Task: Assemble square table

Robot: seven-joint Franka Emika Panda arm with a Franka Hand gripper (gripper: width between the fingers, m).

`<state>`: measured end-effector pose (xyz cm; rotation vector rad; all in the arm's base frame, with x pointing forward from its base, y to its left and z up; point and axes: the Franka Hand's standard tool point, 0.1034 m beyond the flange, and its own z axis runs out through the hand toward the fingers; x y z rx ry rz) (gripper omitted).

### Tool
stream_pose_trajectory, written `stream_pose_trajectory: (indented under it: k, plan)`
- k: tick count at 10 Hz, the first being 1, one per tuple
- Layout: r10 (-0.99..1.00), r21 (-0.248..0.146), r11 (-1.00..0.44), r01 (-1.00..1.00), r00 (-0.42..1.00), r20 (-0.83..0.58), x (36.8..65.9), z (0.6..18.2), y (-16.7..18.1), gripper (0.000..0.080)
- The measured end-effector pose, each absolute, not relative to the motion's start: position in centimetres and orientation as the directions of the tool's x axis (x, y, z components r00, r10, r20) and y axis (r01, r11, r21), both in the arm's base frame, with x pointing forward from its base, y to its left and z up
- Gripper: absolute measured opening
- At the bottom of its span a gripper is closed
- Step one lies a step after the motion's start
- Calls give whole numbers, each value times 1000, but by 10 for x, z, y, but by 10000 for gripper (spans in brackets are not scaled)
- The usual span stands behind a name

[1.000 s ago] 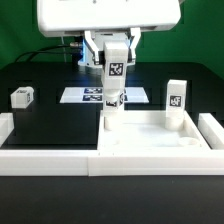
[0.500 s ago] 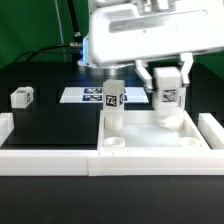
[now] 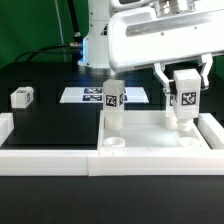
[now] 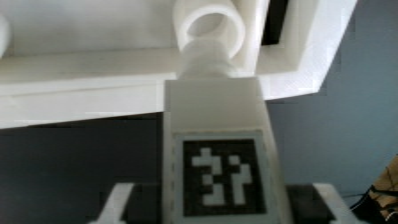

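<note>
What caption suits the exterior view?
Gripper holds a tagged leg over the tabletop; a second leg stands upright in one corner.

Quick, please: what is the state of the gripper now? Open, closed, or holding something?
Gripper: closed on a white tagged leg, held upright.

Near end of leg (image 4: 217,150) past wrist view's edge
</note>
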<state>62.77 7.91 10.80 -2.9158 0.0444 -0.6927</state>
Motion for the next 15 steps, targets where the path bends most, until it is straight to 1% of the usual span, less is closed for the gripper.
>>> stream_pose_trajectory:
  k: [1,3,4,6,7,8,10,12,15]
  plan:
    - [-63,-145,-989,3,891,449,628,109,78,291]
    - [-51,-97,-995,0,851,523,630,118,71,291]
    - [-52,-86,-996,-7,838,543,633,120,66,291]
    - [-54,-88,-996,-6,833,551,633,119,72,291]
    - [-70,-104,-994,-16,836,544,630,116,79,291]
    - [-69,-106,-994,-13,840,538,627,112,85,291]
    - [-63,-105,-994,-9,847,529,620,102,93,291]
    - [-63,-104,-995,-10,853,518,617,94,93,291]
    - [-64,-104,-994,-12,857,512,618,88,92,291]
